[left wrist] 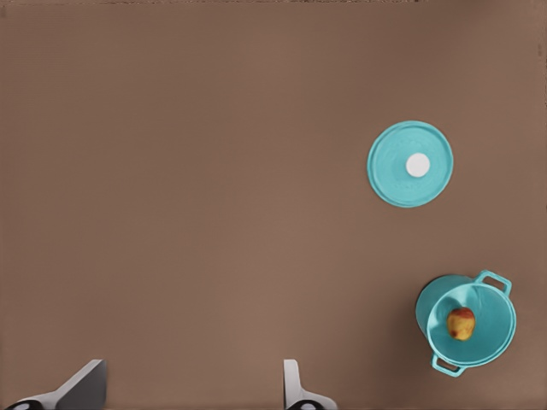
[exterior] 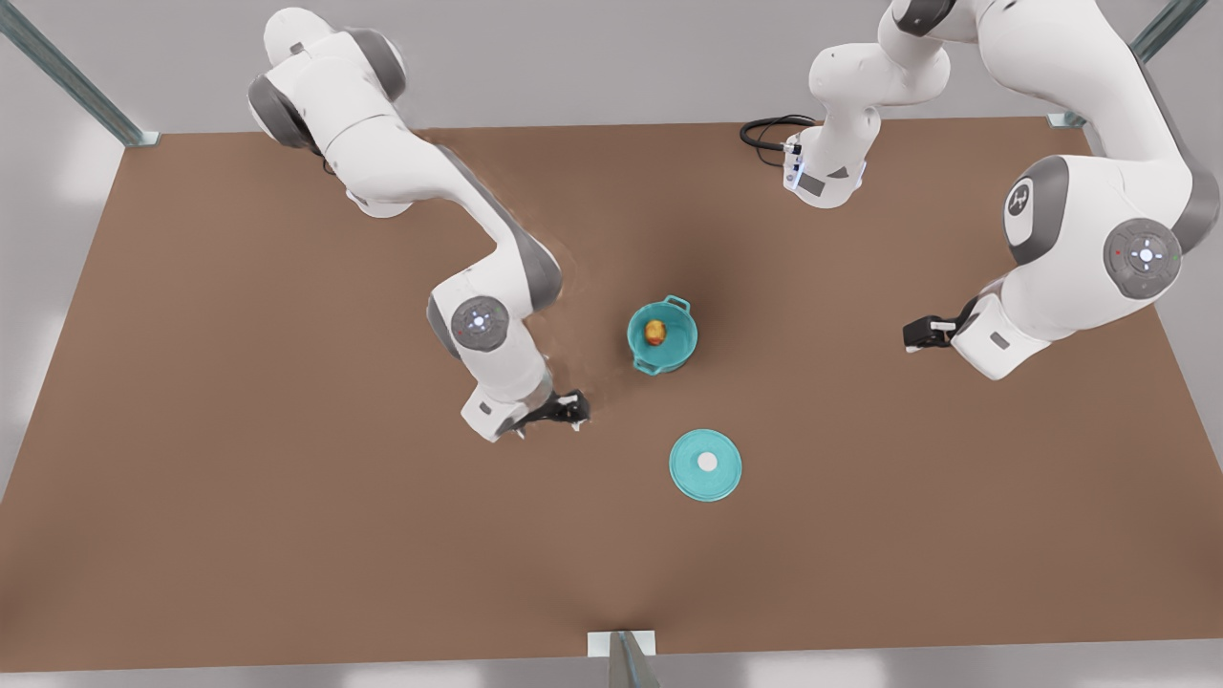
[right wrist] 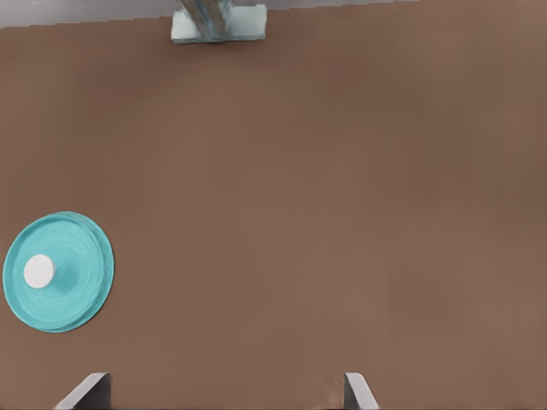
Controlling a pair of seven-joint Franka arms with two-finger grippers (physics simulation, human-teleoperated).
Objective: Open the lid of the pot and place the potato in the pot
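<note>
The brown table [exterior: 287, 526] carries little else: a black cable [exterior: 764, 129] coils at its far edge by one arm's base, and a metal post bracket [exterior: 621, 645] sits at the middle of the near edge. The pot [exterior: 662, 334] stands open near the table's centre with the potato [exterior: 655, 332] lying inside it. The pot lid [exterior: 705, 464] lies flat on the table, knob up, nearer than the pot and apart from it. Nothing stands between these things and the arms. The left pincer [exterior: 932, 334], on the front view's right, hangs well apart from the pot, fingers [left wrist: 295, 389] spread and empty. The right pincer [exterior: 564, 413], on the front view's left, is high above the table, to the pot's left, spread wide, empty
</note>
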